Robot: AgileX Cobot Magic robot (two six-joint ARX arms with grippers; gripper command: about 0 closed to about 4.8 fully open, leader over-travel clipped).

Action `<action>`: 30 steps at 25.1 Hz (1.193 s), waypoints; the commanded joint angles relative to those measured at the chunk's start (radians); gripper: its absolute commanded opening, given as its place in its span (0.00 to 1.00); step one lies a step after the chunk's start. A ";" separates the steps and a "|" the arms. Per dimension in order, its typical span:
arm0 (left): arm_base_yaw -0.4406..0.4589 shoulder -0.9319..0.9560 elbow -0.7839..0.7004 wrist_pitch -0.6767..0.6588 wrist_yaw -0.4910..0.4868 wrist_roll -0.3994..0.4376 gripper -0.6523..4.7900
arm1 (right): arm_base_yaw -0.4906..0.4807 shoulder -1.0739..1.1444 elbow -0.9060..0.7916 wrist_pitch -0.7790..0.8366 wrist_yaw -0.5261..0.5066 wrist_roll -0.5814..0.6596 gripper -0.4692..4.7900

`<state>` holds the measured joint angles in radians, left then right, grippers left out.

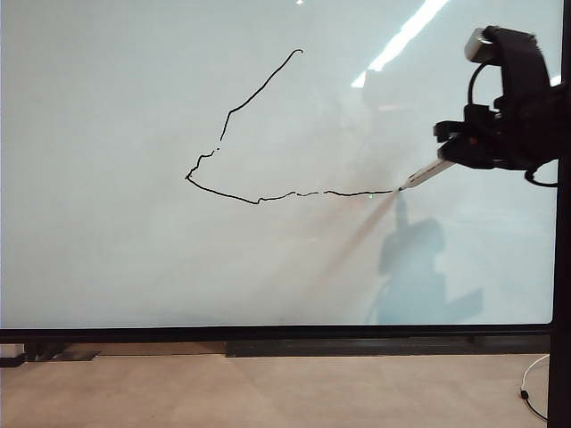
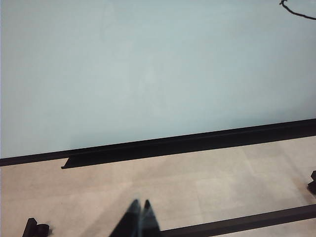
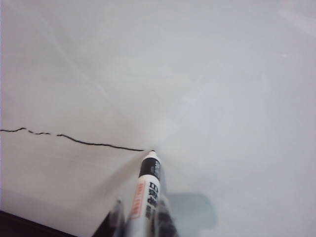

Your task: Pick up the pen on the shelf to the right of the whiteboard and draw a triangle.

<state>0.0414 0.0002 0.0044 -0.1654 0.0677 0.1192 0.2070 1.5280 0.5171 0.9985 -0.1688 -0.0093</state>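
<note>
The whiteboard (image 1: 134,250) fills most of the exterior view. On it runs a thin black line (image 1: 259,198): one slanted side from a peak down to a left corner, then a wavy base going right. My right gripper (image 1: 459,153) at the board's right side is shut on the pen (image 1: 426,174), whose tip touches the board at the right end of the base. In the right wrist view the pen (image 3: 146,190) sticks out between the fingers (image 3: 116,217) of the right gripper (image 3: 140,211), tip at the line's end (image 3: 140,149). My left gripper (image 2: 140,205) is shut and empty, low before the board.
A black ledge (image 1: 384,343) runs under the whiteboard's lower frame. A black upright (image 1: 562,267) borders the board at the right. A white cable (image 1: 528,392) lies on the beige surface at the bottom right. The black ledge (image 2: 163,148) also shows in the left wrist view.
</note>
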 commanded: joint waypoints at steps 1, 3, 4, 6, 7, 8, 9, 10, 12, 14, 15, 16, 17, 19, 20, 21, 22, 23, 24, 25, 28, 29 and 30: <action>0.000 0.000 0.003 -0.006 0.003 0.001 0.11 | -0.033 -0.018 -0.013 0.031 -0.026 0.006 0.08; 0.000 0.000 0.003 -0.006 0.003 0.001 0.11 | -0.051 -0.022 -0.019 0.031 -0.044 0.010 0.08; 0.000 0.000 0.003 -0.006 0.003 0.001 0.11 | -0.051 -0.022 -0.021 0.031 -0.049 0.010 0.08; 0.000 0.000 0.003 -0.006 0.003 0.001 0.11 | -0.045 -0.031 -0.032 0.032 -0.082 0.030 0.08; 0.000 0.000 0.003 -0.006 0.003 0.001 0.11 | -0.017 -0.061 -0.050 0.034 -0.085 0.036 0.08; 0.000 0.000 0.003 -0.006 0.003 0.001 0.11 | 0.003 -0.082 -0.057 0.038 -0.085 0.044 0.08; 0.000 0.000 0.003 -0.006 0.003 0.001 0.11 | 0.023 -0.108 -0.060 0.049 -0.091 0.062 0.08; 0.000 0.000 0.003 -0.006 0.003 0.001 0.11 | 0.037 -0.135 -0.058 0.073 -0.113 0.100 0.08; 0.000 0.000 0.003 -0.006 0.003 0.001 0.11 | 0.046 -0.151 -0.049 0.164 -0.167 0.206 0.08; 0.000 0.000 0.003 -0.006 0.003 0.001 0.11 | 0.054 -0.150 -0.031 0.268 -0.175 0.345 0.08; 0.000 0.000 0.003 -0.006 0.003 0.001 0.11 | 0.076 -0.148 -0.009 0.298 -0.171 0.403 0.08; 0.000 0.000 0.003 -0.006 0.003 0.001 0.11 | 0.093 -0.147 0.010 0.306 -0.165 0.426 0.08; 0.000 0.000 0.003 -0.006 0.003 0.001 0.11 | 0.129 -0.143 0.042 0.304 -0.146 0.441 0.08; 0.000 0.000 0.003 -0.006 0.003 0.001 0.11 | 0.191 -0.123 0.097 0.304 -0.094 0.463 0.08; 0.000 0.000 0.003 -0.006 0.003 0.001 0.11 | 0.206 -0.121 0.106 0.304 -0.064 0.474 0.08; 0.000 0.000 0.003 -0.006 0.003 0.001 0.11 | 0.238 -0.111 0.120 0.309 0.001 0.514 0.08; 0.000 0.000 0.003 -0.006 0.003 0.001 0.11 | 0.252 -0.108 0.121 0.311 0.055 0.539 0.08; 0.000 0.000 0.003 -0.006 0.003 0.001 0.11 | 0.279 -0.107 0.121 0.312 0.140 0.568 0.08; 0.000 0.000 0.003 -0.006 0.003 0.001 0.11 | 0.294 -0.107 0.121 0.312 0.175 0.573 0.08; 0.000 0.000 0.003 -0.006 0.003 0.001 0.11 | 0.319 -0.107 0.121 0.316 0.245 0.589 0.08; 0.000 0.000 0.003 -0.006 0.003 0.001 0.11 | 0.336 -0.101 0.122 0.316 0.269 0.654 0.08; 0.000 0.000 0.003 -0.006 0.003 0.001 0.11 | 0.338 -0.100 0.122 0.316 0.272 0.674 0.08; 0.000 0.000 0.003 -0.006 0.003 0.001 0.11 | 0.340 -0.095 0.122 0.317 0.273 0.687 0.08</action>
<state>0.0414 0.0002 0.0044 -0.1654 0.0677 0.1192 0.5457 1.4326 0.6346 1.2934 0.0967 0.6483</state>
